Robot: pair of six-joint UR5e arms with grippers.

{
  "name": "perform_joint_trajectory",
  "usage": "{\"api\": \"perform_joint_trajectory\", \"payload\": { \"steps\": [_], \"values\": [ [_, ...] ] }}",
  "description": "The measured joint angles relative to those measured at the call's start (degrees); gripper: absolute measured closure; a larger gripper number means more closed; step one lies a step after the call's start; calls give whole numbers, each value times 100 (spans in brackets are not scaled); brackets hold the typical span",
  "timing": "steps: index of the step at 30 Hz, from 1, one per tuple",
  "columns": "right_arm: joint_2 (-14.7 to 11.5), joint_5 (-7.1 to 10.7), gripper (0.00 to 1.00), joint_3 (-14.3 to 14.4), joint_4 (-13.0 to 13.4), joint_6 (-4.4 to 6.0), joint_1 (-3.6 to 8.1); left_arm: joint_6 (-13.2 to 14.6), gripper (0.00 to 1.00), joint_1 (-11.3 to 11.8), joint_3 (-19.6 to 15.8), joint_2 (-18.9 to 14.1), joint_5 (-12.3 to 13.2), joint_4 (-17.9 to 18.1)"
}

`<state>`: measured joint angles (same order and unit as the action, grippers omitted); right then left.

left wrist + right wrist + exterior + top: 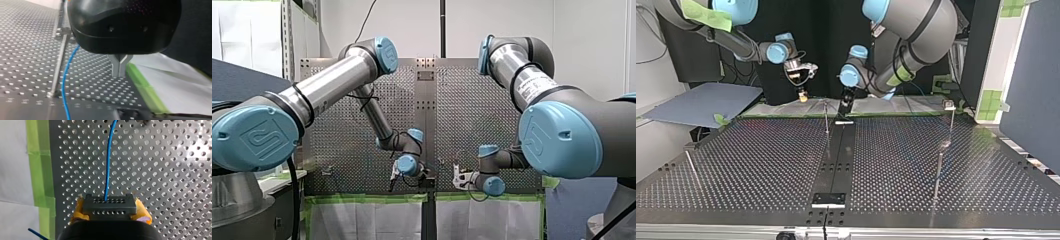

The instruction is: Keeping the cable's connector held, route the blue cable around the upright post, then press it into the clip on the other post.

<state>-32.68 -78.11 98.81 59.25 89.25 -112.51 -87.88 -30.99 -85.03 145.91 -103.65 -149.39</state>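
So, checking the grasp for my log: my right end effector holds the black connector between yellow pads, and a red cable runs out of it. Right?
Not quite: the cable is blue, not red, as the right wrist view shows. The rest stands: my right end effector holds the black connector between yellow pads.

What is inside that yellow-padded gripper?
A dark connector with rows of small holes, clamped between the yellow pads of the right gripper; a blue cable runs out of it across the perforated table. The connector's rear end is covered by the gripper's black body.
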Motion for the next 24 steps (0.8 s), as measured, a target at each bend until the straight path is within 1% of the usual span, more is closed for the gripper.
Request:
{"api": "perform_joint_trajectory", "payload": {
  "steps": [2, 5, 8, 11, 15, 21, 22, 23, 24],
  "values": [
    [-3, 3, 100, -81, -88, -19, 14, -75, 100, -24, 64, -1, -23, 42],
    [-3, 4, 100, -205, -248, -84, 22, -210, 100, -53, 160, 0, -49, 112],
    [-4, 1, 100, -280, -388, -103, 28, -305, 100, -54, 206, 1, -71, 210],
    [-2, 0, 100, -320, -436, -71, 54, -341, 100, -37, 216, 1, -81, 269],
    [-2, 4, 100, -367, -465, -17, 118, -354, 100, -19, 222, 1, -99, 291],
    [1, 5, 100, -384, -488, -5, 163, -345, 100, -16, 223, 2, -151, 295],
    [1, 5, 100, -384, -489, -5, 166, -342, 97, -15, 223, 2, -149, 296],
    [2, 5, 100, -384, -490, -4, 168, -339, 91, -16, 223, 2, -146, 296],
    [2, 4, 100, -384, -491, -3, 169, -328, 91, -18, 223, 1, -139, 296]
  ]
}}
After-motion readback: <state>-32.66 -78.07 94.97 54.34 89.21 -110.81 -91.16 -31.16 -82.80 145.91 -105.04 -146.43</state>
